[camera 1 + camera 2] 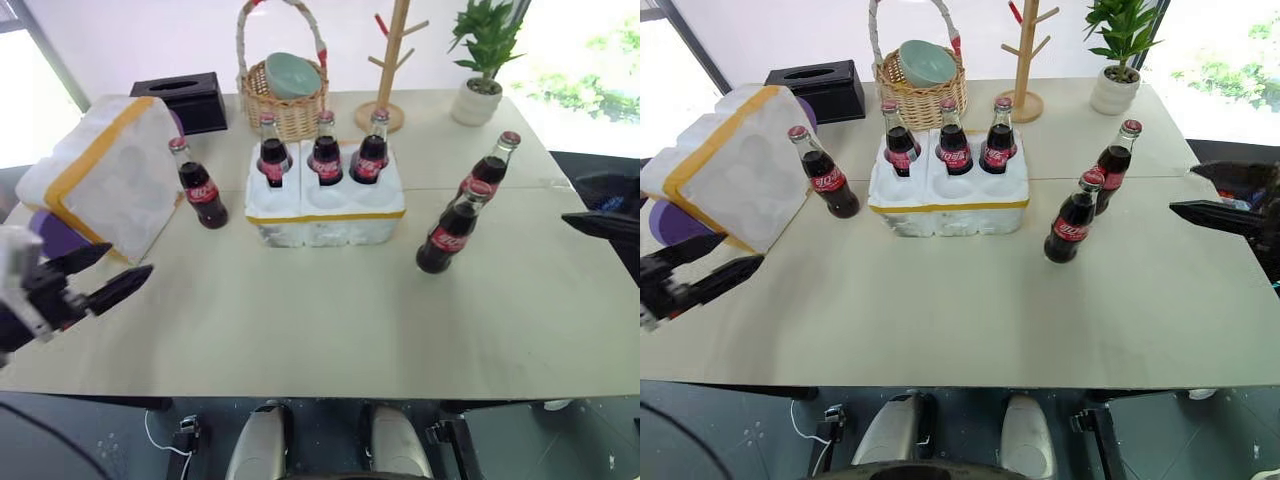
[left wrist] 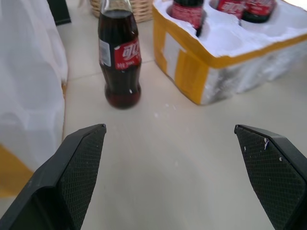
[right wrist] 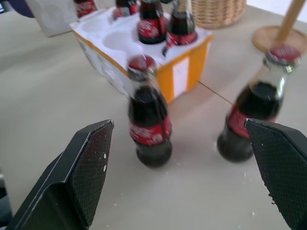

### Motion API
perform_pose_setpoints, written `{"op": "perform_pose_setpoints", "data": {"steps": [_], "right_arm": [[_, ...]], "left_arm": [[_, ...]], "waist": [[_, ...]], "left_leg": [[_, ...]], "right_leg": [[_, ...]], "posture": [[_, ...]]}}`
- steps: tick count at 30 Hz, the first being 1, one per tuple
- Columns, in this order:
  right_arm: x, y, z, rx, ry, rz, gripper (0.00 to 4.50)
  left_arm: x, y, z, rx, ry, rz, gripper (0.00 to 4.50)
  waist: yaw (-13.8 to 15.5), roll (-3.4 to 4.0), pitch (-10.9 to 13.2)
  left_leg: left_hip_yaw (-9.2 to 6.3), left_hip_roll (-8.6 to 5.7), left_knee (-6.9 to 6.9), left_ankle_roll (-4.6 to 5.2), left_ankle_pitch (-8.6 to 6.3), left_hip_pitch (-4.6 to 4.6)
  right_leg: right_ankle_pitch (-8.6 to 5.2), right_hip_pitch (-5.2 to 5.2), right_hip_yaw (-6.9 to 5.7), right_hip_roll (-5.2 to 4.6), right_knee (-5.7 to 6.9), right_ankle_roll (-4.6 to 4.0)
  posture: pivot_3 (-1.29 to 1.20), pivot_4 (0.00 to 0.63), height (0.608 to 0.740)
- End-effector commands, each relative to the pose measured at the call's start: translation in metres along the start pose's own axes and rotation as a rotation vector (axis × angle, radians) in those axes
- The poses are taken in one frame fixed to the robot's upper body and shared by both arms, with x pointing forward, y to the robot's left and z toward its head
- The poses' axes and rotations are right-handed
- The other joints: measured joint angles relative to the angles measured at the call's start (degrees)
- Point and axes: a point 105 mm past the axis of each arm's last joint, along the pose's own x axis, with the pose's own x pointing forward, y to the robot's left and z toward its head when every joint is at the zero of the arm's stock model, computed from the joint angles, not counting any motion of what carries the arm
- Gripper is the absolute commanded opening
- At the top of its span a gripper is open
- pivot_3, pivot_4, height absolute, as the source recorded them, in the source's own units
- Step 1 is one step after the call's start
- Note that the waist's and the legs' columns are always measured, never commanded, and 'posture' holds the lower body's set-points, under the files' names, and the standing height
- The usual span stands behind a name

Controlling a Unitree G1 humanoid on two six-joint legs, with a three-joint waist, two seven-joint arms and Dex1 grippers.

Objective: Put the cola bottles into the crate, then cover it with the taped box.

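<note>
My left gripper (image 2: 170,177) wide open, empty; cola bottle (image 2: 119,60) ahead: glass, smooth, bottom-heavy; grasp mid-body.

The left gripper (image 1: 108,271) has two black fingers (image 1: 118,284) that are long and become narrow toward pointed tips. Behind them sits a black block, and behind that a light grey wrist part. In the left wrist view the inner pads (image 2: 79,165) carry a fine diamond grid pattern with some small white specks. The right gripper (image 1: 1225,192) is black too, with wedge-shaped fingers (image 3: 86,167) and the same grid texture.
</note>
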Motion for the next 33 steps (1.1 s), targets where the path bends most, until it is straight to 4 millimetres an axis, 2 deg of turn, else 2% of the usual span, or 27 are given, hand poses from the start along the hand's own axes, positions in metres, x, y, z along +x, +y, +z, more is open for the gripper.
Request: {"op": "perform_pose_setpoints", "data": {"steps": [1, 4, 8, 11, 15, 17, 21, 27, 33], "right_arm": [[-0.001, 0.017, 0.055, -0.069, -0.112, 0.023, 4.5], [0.008, 0.03, 0.073, -0.098, -0.128, 0.07, 4.5], [0.019, 0.042, 0.086, -0.127, -0.153, 0.119, 4.5], [0.025, 0.046, 0.087, -0.136, -0.155, 0.137, 4.5], [0.031, 0.046, 0.089, -0.133, -0.166, 0.141, 4.5], [0.036, 0.05, 0.091, -0.142, -0.176, 0.166, 4.5], [0.043, 0.052, 0.096, -0.151, -0.195, 0.193, 4.5], [0.051, 0.053, 0.099, -0.153, -0.215, 0.209, 4.5], [0.053, 0.046, 0.096, -0.138, -0.227, 0.184, 4.5]], "left_arm": [[0.029, -0.002, 0.01, 0.034, -0.051, 0.02, 4.49], [0.052, 0.008, 0.013, 0.026, -0.073, 0.06, 4.49], [0.077, 0.019, 0.017, 0.046, -0.082, 0.101, 4.49], [0.092, 0.026, 0.02, 0.062, -0.086, 0.129, 4.49], [0.11, 0.026, 0.018, 0.067, -0.082, 0.12, 4.49], [0.128, 0.026, 0.011, 0.063, -0.067, 0.116, 4.49], [0.15, 0.027, 0.003, 0.057, -0.052, 0.115, 4.49], [0.171, 0.037, -0.001, 0.038, -0.058, 0.164, 4.49], [0.182, 0.037, -0.001, 0.047, -0.06, 0.161, 4.49]], "waist": [[0.0, 0.0, 0.01], [-0.03, -0.05, 0.0], [-0.11, -0.16, 0.06], [0.05, -0.2, 0.09], [0.17, -0.22, 0.1], [0.19, -0.23, 0.11], [0.14, -0.28, 0.13], [0.11, -0.41, 0.21], [0.13, -0.44, 0.23]], "left_leg": [[-0.01, 0.0, 0.02, 0.0, 0.0, -0.02], [-0.02, -0.01, 0.0, -0.01, 0.0, -0.02], [-0.02, 0.0, -0.05, 0.0, 0.0, -0.05], [0.01, -0.02, -0.02, -0.01, 0.01, -0.09], [0.01, -0.03, 0.0, -0.01, 0.01, -0.11], [0.01, -0.04, 0.01, -0.02, 0.02, -0.11], [0.0, -0.04, 0.03, -0.05, 0.04, -0.11], [0.01, -0.04, 0.02, -0.06, 0.05, -0.13], [0.02, -0.05, 0.03, -0.07, 0.05, -0.16]], "right_leg": [[0.0, -0.01, 0.01, 0.01, 0.01, 0.0], [0.01, -0.03, 0.01, 0.03, 0.02, 0.01], [0.01, -0.07, 0.01, 0.05, 0.01, 0.02], [0.03, -0.09, 0.01, 0.03, 0.0, 0.05], [0.05, -0.08, 0.01, 0.02, 0.0, 0.09], [0.07, -0.08, 0.01, 0.02, 0.0, 0.12], [0.08, -0.07, 0.01, 0.02, 0.01, 0.14], [0.09, -0.09, 0.0, 0.02, 0.01, 0.17], [0.12, -0.1, 0.0, -0.01, -0.01, 0.21]], "posture": [[0.0, 0.15, 0.736], [0.0, 0.15, 0.736], [0.0, 0.15, 0.736], [0.0, 0.15, 0.736], [0.0, 0.15, 0.736], [0.0, 0.15, 0.736], [0.0, 0.15, 0.736], [0.0, 0.15, 0.736], [0.0, 0.15, 0.736]]}}
